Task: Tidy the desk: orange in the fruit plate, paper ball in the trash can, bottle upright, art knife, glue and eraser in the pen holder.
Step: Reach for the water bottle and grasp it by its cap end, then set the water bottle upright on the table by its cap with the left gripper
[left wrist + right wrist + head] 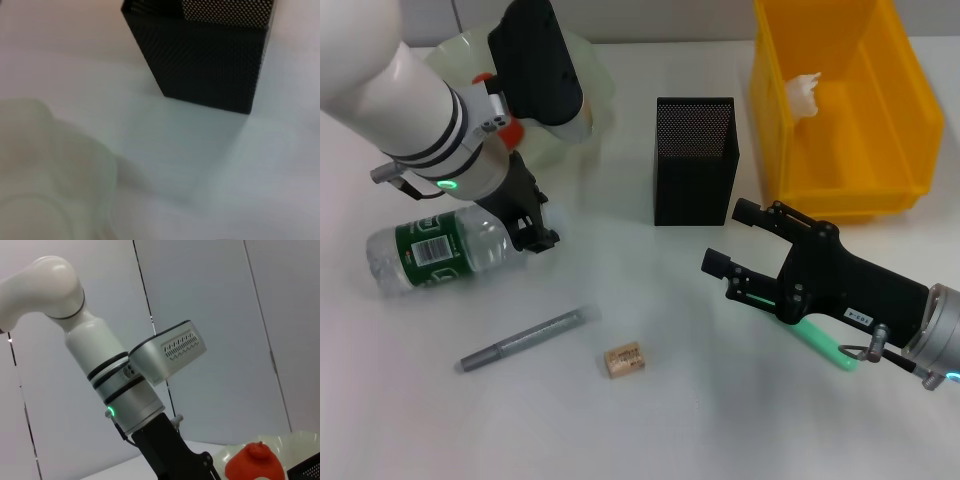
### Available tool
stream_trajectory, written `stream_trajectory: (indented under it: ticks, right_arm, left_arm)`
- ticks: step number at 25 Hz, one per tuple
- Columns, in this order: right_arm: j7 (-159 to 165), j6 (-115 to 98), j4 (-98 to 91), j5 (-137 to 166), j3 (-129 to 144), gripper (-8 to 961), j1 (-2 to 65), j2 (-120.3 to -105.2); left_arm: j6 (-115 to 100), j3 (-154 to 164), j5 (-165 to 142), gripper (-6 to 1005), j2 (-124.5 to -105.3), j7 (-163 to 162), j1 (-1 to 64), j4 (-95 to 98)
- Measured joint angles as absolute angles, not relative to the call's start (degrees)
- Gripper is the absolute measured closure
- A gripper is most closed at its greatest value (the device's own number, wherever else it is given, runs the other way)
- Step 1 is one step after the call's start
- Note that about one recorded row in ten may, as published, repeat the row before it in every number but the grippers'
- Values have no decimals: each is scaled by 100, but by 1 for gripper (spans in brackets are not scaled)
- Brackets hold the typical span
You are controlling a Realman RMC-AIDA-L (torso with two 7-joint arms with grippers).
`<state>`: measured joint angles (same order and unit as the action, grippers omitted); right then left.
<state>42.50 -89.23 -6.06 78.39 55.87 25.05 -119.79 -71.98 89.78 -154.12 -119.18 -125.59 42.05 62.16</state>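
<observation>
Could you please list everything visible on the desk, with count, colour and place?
Bottle: one, clear with green label, lying on its side, near left.
Orange: one, red-orange, in the plate.
Plate: one, pale green, far left.
Pen holder: one, black mesh, upright, centre.
Trash can: one, yellow, far right.
Paper ball: one, white, inside the trash can.
Eraser: one, tan, near centre.
Grey pen-like stick: one, left of the eraser.
Green stick: one, under the right gripper.
Left gripper: at the bottle's cap end.
Right gripper: open, above the desk.
</observation>
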Motion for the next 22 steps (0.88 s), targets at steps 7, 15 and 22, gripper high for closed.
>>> stream_trajectory:
  ticks: [7,15,22]
  right_arm:
    - [4253,-8897,-620,7801,5573,186,2505,-11979]
    - [4252,-8873,-607,7760,5572,189,2540,-11979]
    - [4254,-8868,-598,7760,5572,191,2575,-11979]
  left_arm:
    - [-7220,8827,-15039,552,-11876,-12591,3794,6888]
    - [-7247,8306,-14403,554,-11855,-12412,2968,7935]
    - [-7309,7785,-13527,555,-11854,-11904,2479,8198]
